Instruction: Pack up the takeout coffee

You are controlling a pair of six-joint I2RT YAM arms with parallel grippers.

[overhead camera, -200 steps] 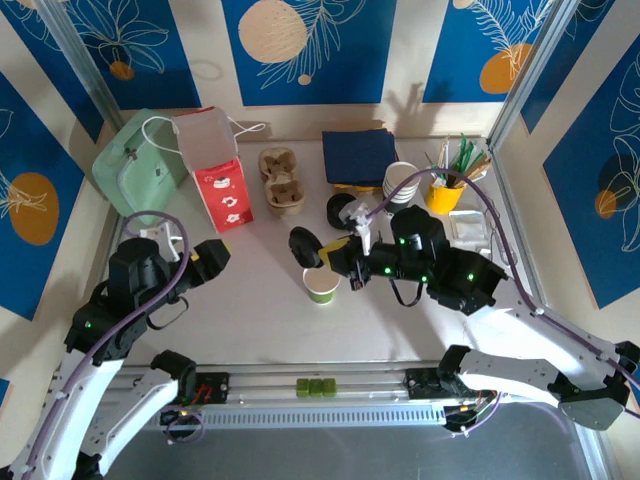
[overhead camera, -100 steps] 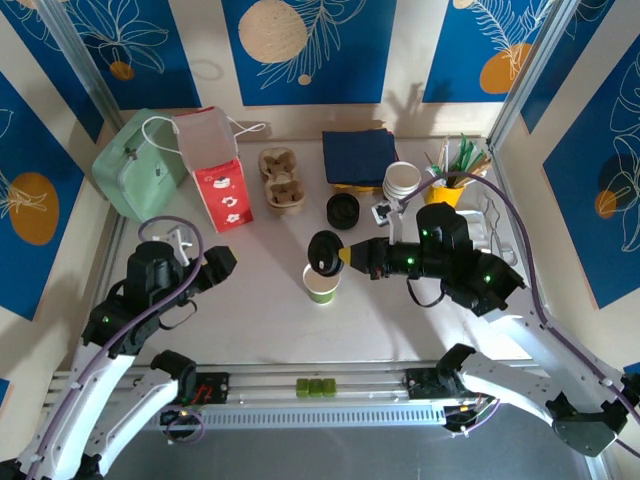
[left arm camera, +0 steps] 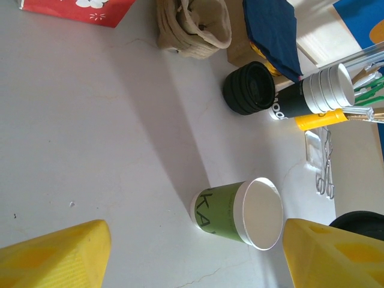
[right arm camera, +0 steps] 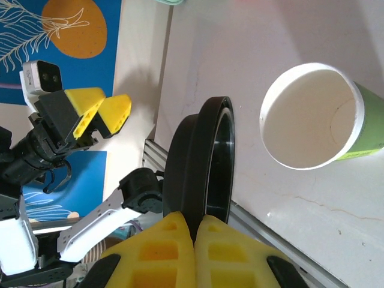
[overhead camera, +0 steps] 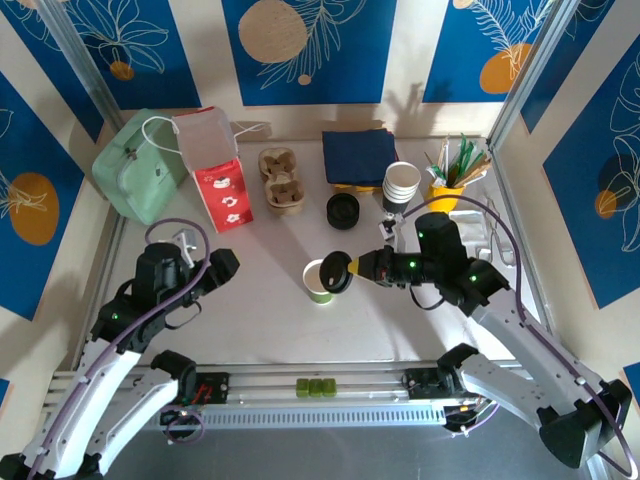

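Left gripper: nearest you. Jaws are spread wide with nothing between them, hanging over bare worktop well to the left of the cup. I'd keep it handy in case the cup needs steadying.

Right gripper: jaws pinched tight on the rim of the black lid. The lid is standing on edge, not flat.

Green cup: upright mid-worktop, mouth open, no lid on it. The lid sits just beside its right rim, and your right wrist view shows a gap between lid and cup.

Step in hand: my guess is you're capping the cup before it gets packed.

How to do it well: roll the wrist until the lid lies flat, then centre it over the mouth. Come straight down and press evenly all round. A paper cup like that will likely skid or tip if you nudge it sideways, so don't push from the side.

Loose lids: further back, apart from the cup, so ignore them.

White cups: same, stacked at the back right.

Red bag: far left, probably where the capped cup ends up.
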